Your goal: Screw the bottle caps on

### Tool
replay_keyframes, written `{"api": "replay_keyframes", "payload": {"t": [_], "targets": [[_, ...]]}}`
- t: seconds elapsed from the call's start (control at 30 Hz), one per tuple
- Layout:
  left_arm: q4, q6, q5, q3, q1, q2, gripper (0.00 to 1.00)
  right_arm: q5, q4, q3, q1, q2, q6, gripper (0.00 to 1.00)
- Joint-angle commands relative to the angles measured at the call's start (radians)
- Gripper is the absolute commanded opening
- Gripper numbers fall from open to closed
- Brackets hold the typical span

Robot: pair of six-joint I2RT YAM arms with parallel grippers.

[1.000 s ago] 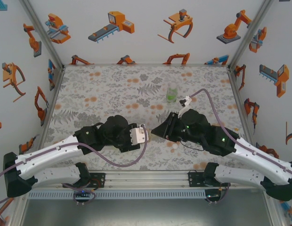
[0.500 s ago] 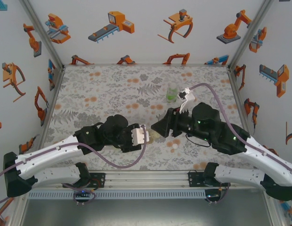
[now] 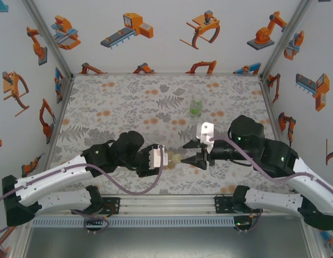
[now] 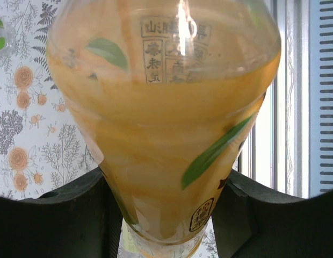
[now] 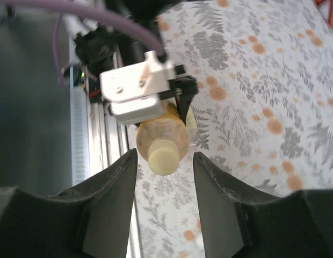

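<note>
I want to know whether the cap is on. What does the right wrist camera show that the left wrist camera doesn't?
Right wrist view: a pale cap sits on the mouth of the bottle. The open right gripper flanks the cap without touching it. The left gripper is seen from outside, clamping the bottle's body.
Left wrist view: the bottle's label up close, with printed characters and green leaves.
Both: the yellow bottle in the left gripper's grip, over the floral table.
</note>
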Motion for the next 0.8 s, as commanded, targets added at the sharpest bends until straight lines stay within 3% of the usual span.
{"api": "replay_keyframes", "payload": {"t": [0.0, 0.47, 0.77], "targets": [[-0.014, 0.013, 0.042, 0.036, -0.005, -0.015, 0.0, -0.137, -0.093, 0.021, 0.005, 0.021, -0.271, 0.49], [-0.013, -0.001, 0.062, 0.031, -0.005, -0.037, 0.0, -0.07, -0.016, -0.057, 0.021, 0.045, -0.305, 0.47], [0.0, -0.007, 0.072, 0.019, -0.005, -0.05, 0.0, -0.061, 0.027, -0.071, 0.025, 0.06, -0.302, 0.39]]}}
